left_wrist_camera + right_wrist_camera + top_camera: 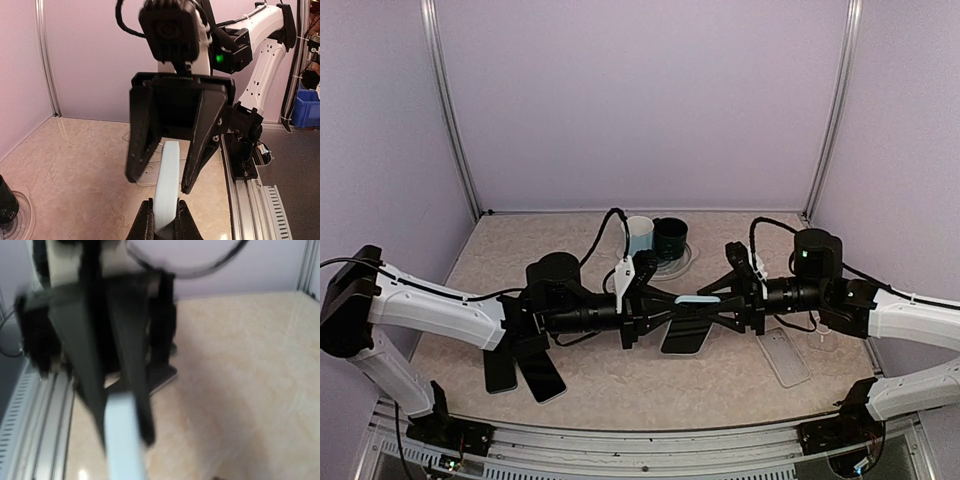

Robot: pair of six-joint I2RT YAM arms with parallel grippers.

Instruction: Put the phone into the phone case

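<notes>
A light-blue phone (694, 299) hangs edge-up above the table's middle, between the two arms. My left gripper (676, 309) comes in from the left and is shut on its near end; in the left wrist view both fingers (145, 222) press the phone (167, 175). My right gripper (708, 312) faces it from the right, and its jaws (159, 184) stand apart on either side of the phone's far end, with gaps showing. The clear phone case (786, 358) lies flat on the table under the right arm and also shows as the case (148, 175). The right wrist view is blurred, showing the phone (124, 440) and my left gripper's fingers.
Two dark phones (501, 372) (542, 378) lie on the table under the left arm. A white cup (641, 236) and a dark cup (671, 238) stand at the back middle. The metal rail (260, 200) runs along the near edge.
</notes>
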